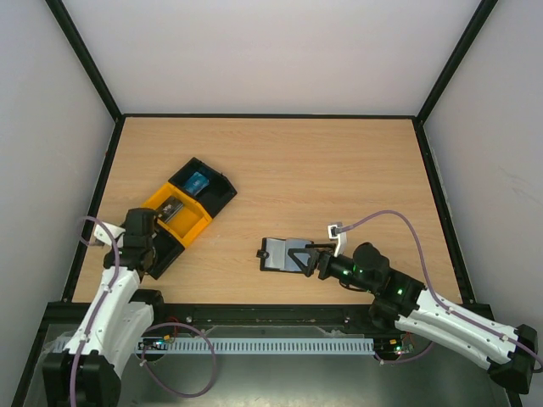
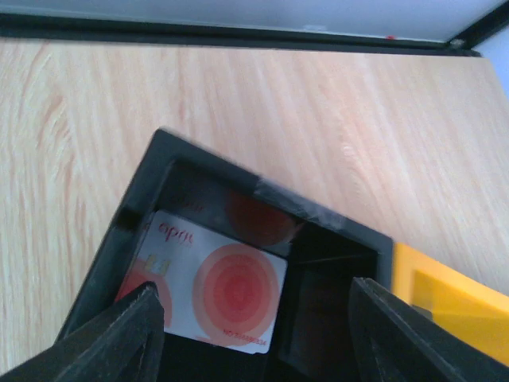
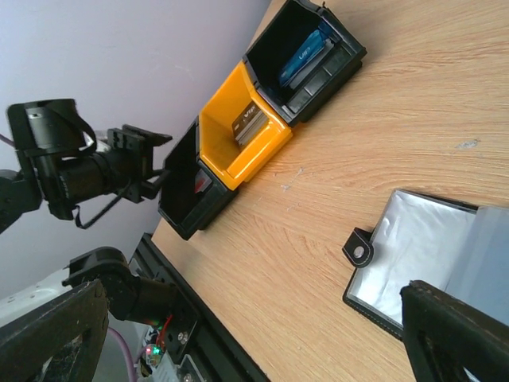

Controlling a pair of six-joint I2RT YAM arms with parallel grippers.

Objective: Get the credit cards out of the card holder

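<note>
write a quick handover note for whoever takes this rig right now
Left gripper: open over the near black bin. The red-and-white card lies in it, not gripped.
Right gripper: open wide at the card holder, gripping nothing.
Done: three cards are out, with the blue card in the far black bin and a dark card in the orange bin.
Left: the holder lies open. Its visible pocket shows no card, but part is hidden, so check it before stopping.

Two arms, side by side: left arm angled forward, left gripper tipped downward, fingers parted; right arm stretched leftward, right gripper spread wide.
</note>
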